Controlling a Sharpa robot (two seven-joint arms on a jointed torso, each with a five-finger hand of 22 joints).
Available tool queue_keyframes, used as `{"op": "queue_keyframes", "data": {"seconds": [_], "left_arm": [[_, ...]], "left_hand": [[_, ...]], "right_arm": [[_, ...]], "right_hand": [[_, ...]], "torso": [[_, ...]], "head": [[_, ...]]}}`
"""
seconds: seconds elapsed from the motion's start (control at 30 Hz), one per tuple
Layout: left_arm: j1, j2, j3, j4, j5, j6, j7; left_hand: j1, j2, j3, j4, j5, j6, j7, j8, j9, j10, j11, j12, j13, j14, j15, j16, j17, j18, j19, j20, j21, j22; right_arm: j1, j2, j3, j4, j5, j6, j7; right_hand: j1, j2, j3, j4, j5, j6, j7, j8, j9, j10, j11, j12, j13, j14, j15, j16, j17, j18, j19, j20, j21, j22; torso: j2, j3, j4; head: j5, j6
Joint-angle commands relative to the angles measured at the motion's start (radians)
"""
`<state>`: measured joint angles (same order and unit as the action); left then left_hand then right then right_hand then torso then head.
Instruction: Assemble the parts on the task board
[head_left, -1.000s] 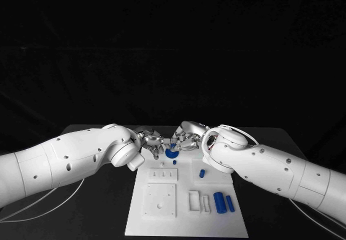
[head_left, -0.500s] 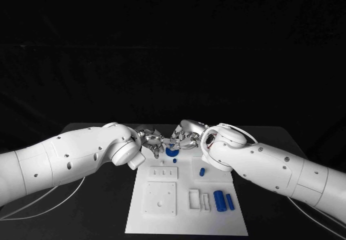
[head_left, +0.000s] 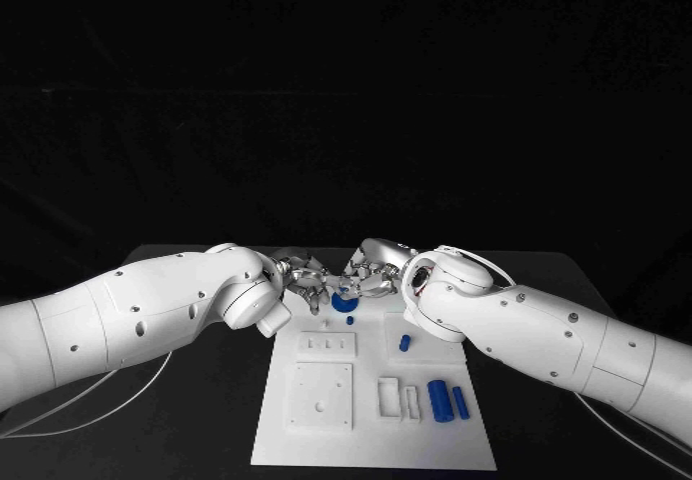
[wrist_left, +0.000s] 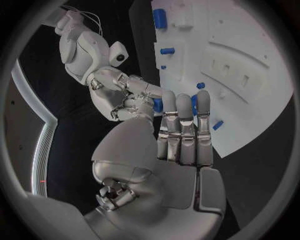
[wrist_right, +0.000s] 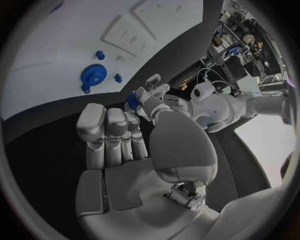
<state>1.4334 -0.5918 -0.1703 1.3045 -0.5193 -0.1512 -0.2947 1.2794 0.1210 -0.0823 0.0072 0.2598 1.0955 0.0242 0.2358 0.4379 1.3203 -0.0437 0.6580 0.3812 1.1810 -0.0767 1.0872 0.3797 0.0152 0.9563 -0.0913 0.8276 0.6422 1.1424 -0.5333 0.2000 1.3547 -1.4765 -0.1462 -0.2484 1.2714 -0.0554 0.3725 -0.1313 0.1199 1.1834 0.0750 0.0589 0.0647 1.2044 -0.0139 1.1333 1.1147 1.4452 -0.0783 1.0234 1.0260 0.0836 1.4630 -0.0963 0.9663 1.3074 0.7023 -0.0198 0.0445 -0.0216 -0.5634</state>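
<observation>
Blue toothed gear (wrist_right: 92, 76) lies flat on the matte white task board (head_left: 433, 440), left robot hand (head_left: 306, 276) pinching a small blue part (wrist_right: 133, 101), right robot hand (head_left: 372, 272) grip unclear.

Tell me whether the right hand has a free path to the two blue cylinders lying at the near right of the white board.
Probably yes. The blue cylinders lie uncovered on the board, nothing around them but low white pieces. The right hand is busy at the far end by the blue gear, so it must pull back first.
</observation>
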Motion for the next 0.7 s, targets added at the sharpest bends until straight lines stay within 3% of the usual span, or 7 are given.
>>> {"op": "queue_keyframes", "data": {"seconds": [0.03,0.17,0.33,0.4,0.6,0.7], "left_arm": [[0.001,0.002,0.001,0.002,0.016,0.007,0.035],[0.001,0.001,0.001,0.001,0.020,0.006,0.037],[0.001,-0.002,0.001,0.001,0.022,0.006,0.035],[0.001,-0.003,0.001,0.001,0.022,0.005,0.035],[0.001,-0.004,0.001,0.002,0.015,-0.006,0.039],[0.001,-0.004,0.001,0.004,0.008,-0.014,0.044]], "left_hand": [[0.024,0.023,0.012,-0.030,0.035,-0.003,-0.003,0.005,0.040,0.007,-0.001,-0.018,-0.001,0.000,0.001,-0.012,-0.003,-0.009,0.001,-0.003,-0.009,0.003],[0.032,0.038,0.036,-0.067,0.061,-0.003,-0.005,0.019,0.086,0.014,-0.002,-0.039,-0.010,0.003,0.001,-0.027,-0.008,-0.007,-0.001,-0.002,-0.013,0.004],[0.006,0.054,0.072,-0.111,0.081,-0.011,-0.009,0.045,0.200,0.023,-0.004,-0.054,-0.011,0.007,-0.001,-0.033,-0.005,-0.006,0.000,-0.004,-0.013,0.012],[-0.010,0.054,0.087,-0.127,0.107,-0.014,-0.010,0.041,0.240,0.024,-0.004,-0.056,-0.008,0.008,-0.001,-0.034,-0.003,-0.005,-0.001,-0.004,-0.013,0.016],[-0.033,0.050,0.120,-0.153,0.155,-0.002,-0.010,0.023,0.287,0.030,-0.006,-0.057,-0.004,0.012,-0.003,-0.033,0.001,-0.003,0.000,-0.006,-0.008,0.027],[-0.038,0.047,0.133,-0.168,0.184,0.004,-0.011,0.020,0.295,0.036,-0.008,-0.056,-0.003,0.018,-0.006,-0.031,0.003,-0.001,0.003,-0.009,-0.002,0.032]], "right_arm": [[0.000,0.002,-0.001,0.003,-0.005,0.010,0.010],[0.000,0.000,-0.001,0.002,-0.005,0.012,0.009],[-0.001,-0.002,-0.001,0.003,-0.005,0.013,0.010],[-0.001,-0.004,-0.001,0.004,-0.005,0.012,0.010],[-0.001,-0.006,-0.001,0.005,-0.005,0.002,0.012],[-0.001,-0.007,-0.001,0.005,-0.003,-0.014,0.016]], "right_hand": [[0.000,0.007,-0.003,0.005,0.001,0.004,-0.001,0.004,0.001,0.004,-0.001,-0.003,-0.001,0.002,-0.007,-0.003,-0.001,-0.005,0.040,-0.007,-0.003,0.120],[0.001,0.008,-0.003,0.004,0.002,0.006,-0.002,0.004,0.001,0.003,-0.002,-0.005,-0.002,0.002,-0.007,-0.004,-0.002,-0.005,0.040,-0.007,-0.004,0.120],[0.001,0.008,-0.003,0.004,0.002,0.006,-0.002,0.004,0.001,0.003,-0.002,-0.005,-0.002,0.002,-0.007,-0.004,-0.002,-0.005,0.040,-0.007,-0.004,0.120],[0.001,0.008,-0.003,0.004,0.002,0.006,-0.002,0.004,0.001,0.003,-0.002,-0.005,-0.002,0.002,-0.007,-0.004,-0.002,-0.005,0.040,-0.007,-0.004,0.120],[-0.001,0.006,-0.006,0.005,0.001,0.003,-0.001,0.003,0.001,0.001,-0.001,-0.007,-0.004,0.002,-0.007,-0.006,-0.003,-0.005,0.040,-0.007,-0.008,0.120],[-0.014,-0.015,-0.007,0.017,0.006,-0.034,0.008,0.004,0.000,-0.007,0.003,-0.015,-0.011,0.001,-0.003,-0.009,-0.006,-0.004,0.040,-0.004,-0.010,0.119]], "torso": [[0.000,0.0005,0.0006],[0.000,0.0011,-0.0004],[0.000,0.0013,-0.0004],[0.000,0.0017,-0.0004],[0.000,0.0020,-0.0004],[0.000,0.0032,-0.0012]], "head": [[0.001,0.000],[0.000,-0.001],[-0.001,-0.002],[0.000,-0.003],[0.002,-0.001],[0.003,-0.001]]}}
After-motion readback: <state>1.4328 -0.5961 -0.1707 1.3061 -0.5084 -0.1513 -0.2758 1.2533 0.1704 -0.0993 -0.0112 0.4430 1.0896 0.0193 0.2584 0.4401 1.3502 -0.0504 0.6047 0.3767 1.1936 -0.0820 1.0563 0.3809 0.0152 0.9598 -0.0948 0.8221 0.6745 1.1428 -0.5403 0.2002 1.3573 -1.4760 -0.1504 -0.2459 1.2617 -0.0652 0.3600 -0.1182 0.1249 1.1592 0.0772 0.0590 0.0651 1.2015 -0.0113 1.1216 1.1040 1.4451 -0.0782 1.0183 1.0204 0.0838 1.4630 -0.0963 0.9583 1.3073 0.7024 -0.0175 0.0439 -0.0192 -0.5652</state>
